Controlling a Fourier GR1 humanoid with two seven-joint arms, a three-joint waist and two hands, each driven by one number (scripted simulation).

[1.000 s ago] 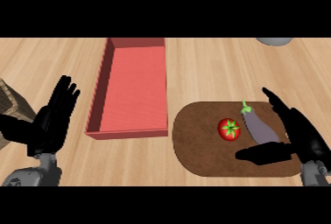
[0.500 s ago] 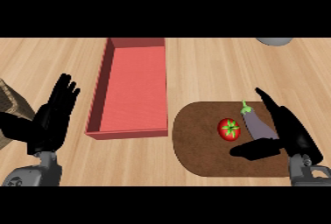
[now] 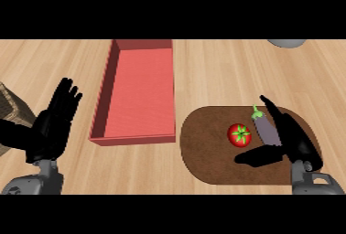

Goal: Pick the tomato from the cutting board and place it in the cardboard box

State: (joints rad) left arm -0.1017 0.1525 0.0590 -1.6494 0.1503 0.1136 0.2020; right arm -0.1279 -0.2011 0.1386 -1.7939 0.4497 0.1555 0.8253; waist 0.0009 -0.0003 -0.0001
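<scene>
Right hand edged closer to tomato; fingers straight, thumb spread, holding nothing. Tomato likely light, smooth, bruisable, may roll: cup round sides, avoiding eggplant.

No readable text, labels, brands, numbers or signs appear anywhere (the red box, the brown cutting board, the tomato and the wooden counter all show plain, unmarked surfaces).
</scene>
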